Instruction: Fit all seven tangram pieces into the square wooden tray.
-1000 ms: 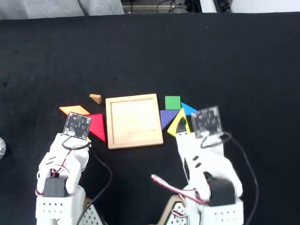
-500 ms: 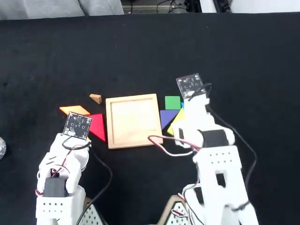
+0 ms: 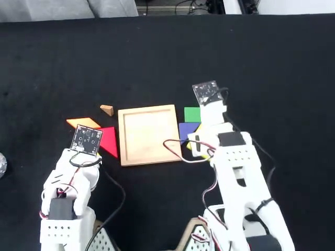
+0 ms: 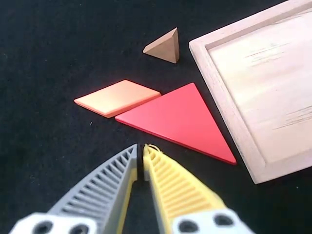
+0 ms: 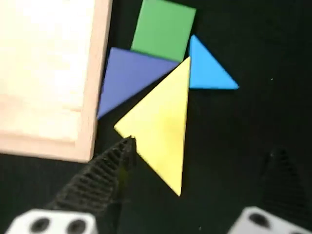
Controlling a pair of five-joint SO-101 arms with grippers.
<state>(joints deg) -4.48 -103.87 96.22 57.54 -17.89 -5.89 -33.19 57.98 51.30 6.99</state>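
Note:
The square wooden tray (image 3: pixel 150 155) lies mid-table with nothing in it. To its left are a red triangle (image 4: pixel 180 119), an orange parallelogram (image 4: pixel 117 97) and a small brown triangle (image 4: pixel 163 46). My left gripper (image 4: pixel 141 148) is shut just short of the red triangle's edge. On the tray's right side are a green square (image 5: pixel 163 29), a purple triangle (image 5: pixel 129 78), a blue triangle (image 5: pixel 207 70) and a large yellow triangle (image 5: pixel 161 126). My right gripper (image 5: pixel 204 147) is open above the yellow triangle's near corner, one finger (image 5: pixel 105 170) by the tray rim (image 5: pixel 100 73).
The black tabletop stretches free behind the tray and far right. The right arm (image 3: pixel 230 151) leans over the coloured pieces and hides part of them from above. The left arm (image 3: pixel 73 178) stays folded near the front edge.
The right arm has lowered its gripper over the pieces to the right of the tray. The left arm and all pieces have stayed put.

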